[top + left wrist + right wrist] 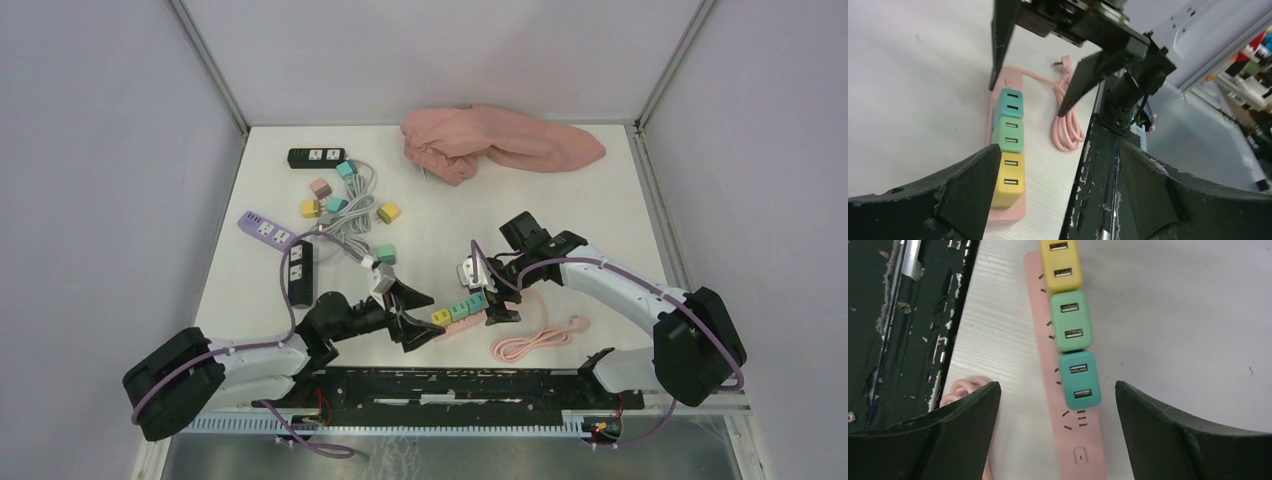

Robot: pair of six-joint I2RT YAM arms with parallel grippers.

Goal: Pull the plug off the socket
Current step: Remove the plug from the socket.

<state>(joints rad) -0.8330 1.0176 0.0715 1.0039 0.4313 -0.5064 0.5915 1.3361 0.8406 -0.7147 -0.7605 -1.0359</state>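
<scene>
A pink power strip (468, 322) lies near the table's front edge with three plugs in it: yellow (440, 317), green (459, 309) and teal (476, 300). My left gripper (425, 320) is open at the yellow end. In the left wrist view (1058, 200) the yellow plug (1009, 180) sits just inside its left finger. My right gripper (497, 300) is open above the teal end. In the right wrist view (1057, 390) the teal plug (1079, 380) and the strip's switch end (1083, 450) lie between its fingers, untouched.
The strip's pink cord (530, 340) is coiled to its right. The black base rail (450, 385) runs along the table's near edge. Other power strips (316, 157) (299, 272), loose plugs and grey cables (350, 215) lie at the back left. A pink cloth (500, 140) lies at the back.
</scene>
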